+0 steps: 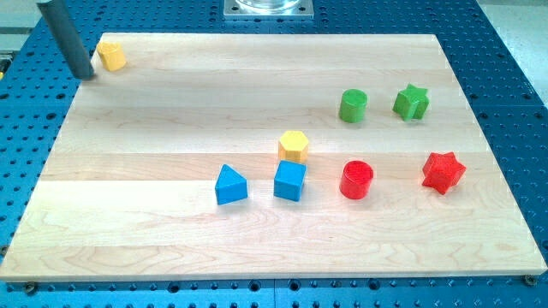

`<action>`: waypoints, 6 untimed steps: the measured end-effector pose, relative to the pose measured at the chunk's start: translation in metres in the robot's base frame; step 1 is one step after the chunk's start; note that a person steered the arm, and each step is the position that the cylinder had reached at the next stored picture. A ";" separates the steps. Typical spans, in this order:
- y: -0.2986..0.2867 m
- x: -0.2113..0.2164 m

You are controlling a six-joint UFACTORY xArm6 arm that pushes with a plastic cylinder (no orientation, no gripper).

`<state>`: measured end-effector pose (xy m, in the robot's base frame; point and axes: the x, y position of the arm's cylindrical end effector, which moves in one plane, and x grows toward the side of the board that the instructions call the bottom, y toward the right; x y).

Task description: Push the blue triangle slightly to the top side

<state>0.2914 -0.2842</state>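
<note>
The blue triangle (230,185) lies on the wooden board (154,145) a little left of the middle, toward the view's bottom. A blue cube (289,180) sits just to its right, with a yellow hexagon (293,146) touching the cube's top side. My tip (86,75) is at the board's top left corner, just left of a small yellow block (111,56). The tip is far from the blue triangle, up and to the left of it.
A red cylinder (356,180) and a red star (443,172) lie right of the blue cube. A green cylinder (353,106) and a green star (411,102) lie at the upper right. A blue perforated table (514,103) surrounds the board.
</note>
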 end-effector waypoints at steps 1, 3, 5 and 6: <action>0.027 0.010; 0.204 0.053; 0.163 0.189; 0.190 0.294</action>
<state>0.5852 -0.0939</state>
